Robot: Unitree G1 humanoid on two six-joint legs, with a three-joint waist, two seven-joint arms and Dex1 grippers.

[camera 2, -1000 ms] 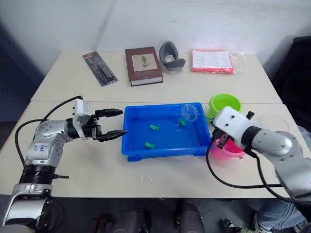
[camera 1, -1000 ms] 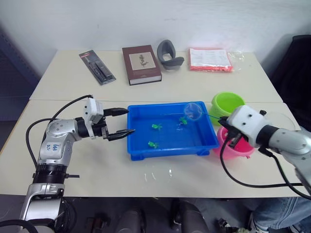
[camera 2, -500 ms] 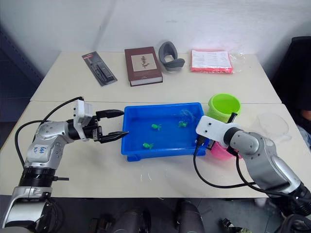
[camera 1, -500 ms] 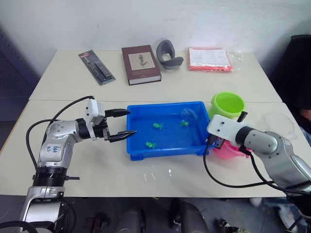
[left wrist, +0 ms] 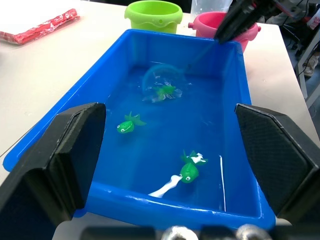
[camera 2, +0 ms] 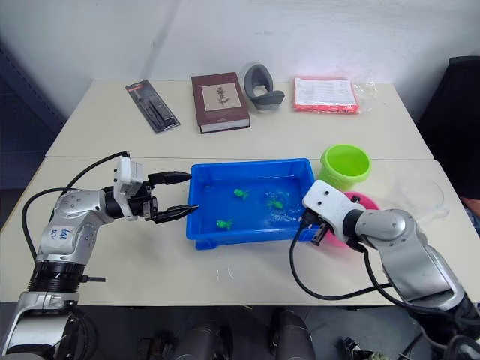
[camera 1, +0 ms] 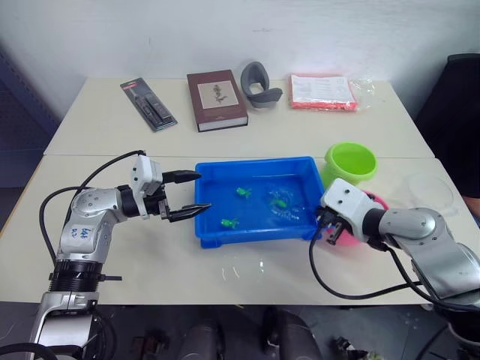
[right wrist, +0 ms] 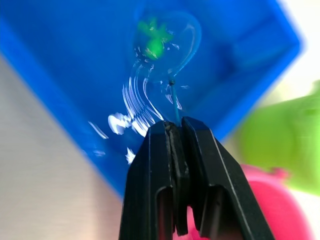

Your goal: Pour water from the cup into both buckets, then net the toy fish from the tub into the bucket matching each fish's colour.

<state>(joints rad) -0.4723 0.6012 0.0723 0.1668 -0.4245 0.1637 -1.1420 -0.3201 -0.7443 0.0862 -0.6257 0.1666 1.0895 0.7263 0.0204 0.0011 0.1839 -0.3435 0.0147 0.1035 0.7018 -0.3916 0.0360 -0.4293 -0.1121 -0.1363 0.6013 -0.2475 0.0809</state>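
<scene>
In the head views, the tub [camera 1: 255, 201] is seen lying on the tabletop [camera 1: 105, 127] between the two arms, with the green bucket [camera 1: 350, 163] and the pink bucket [camera 2: 358, 204] set just beside its right end, presumably so that netted fish need only a short carry. The left gripper [camera 1: 189, 194] is held above the tub's left rim with its jaws spread, empty, apparently just waiting. In the left wrist view, the net [left wrist: 162, 85] is seen dipped into the water around a green fish [left wrist: 165, 91], while two more green fish [left wrist: 127, 126] lie loose. In the right wrist view, the right gripper [right wrist: 176, 131] is shown with jaws pressed together on the net's thin handle, angled down for scooping.
</scene>
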